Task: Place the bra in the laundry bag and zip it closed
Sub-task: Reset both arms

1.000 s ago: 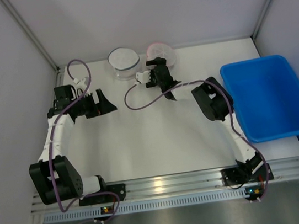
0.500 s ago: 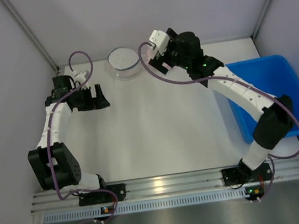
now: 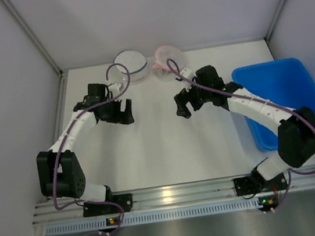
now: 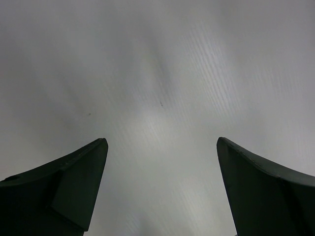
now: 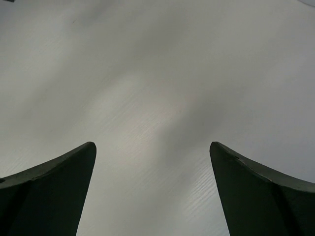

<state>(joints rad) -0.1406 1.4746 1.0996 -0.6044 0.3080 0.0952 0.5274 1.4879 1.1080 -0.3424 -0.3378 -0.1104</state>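
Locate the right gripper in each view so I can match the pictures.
Top external: right gripper, jaws open, right of centre over the white table.
Right wrist: its dark fingers in both bottom corners, bare surface between them.
Left wrist: not in it.
Shared landmark: that white table, seen in all three.
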